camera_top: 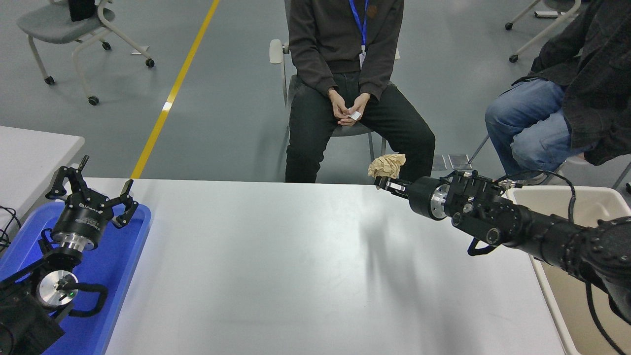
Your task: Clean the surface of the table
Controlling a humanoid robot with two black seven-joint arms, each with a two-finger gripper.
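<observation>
- The table surface [305, 266], wide, matte white-grey and round-cornered, is seen filling the lower half of the head view, with a soft shadow lying on it beneath the right arm.
- Two seated people are seen beyond the far edge: one in dark clothes [345, 49] at the top centre with hands held together over a small white item, and one in blue jeans [532, 123] at the upper right.
- A beige bin [567, 301] is seen against the surface's right edge.
- A blue plastic tray [118, 261] is seen at the surface's left edge, with the parked left arm above it.
- The right arm is stretched in from the right edge, raised above the surface near its far edge.
- The left gripper [92, 190] is seen with its fingers spread wide and nothing between them.
- The right gripper [387, 183] is seen clamped on a crumpled brown paper ball [387, 165], which is held clear of the surface.
</observation>
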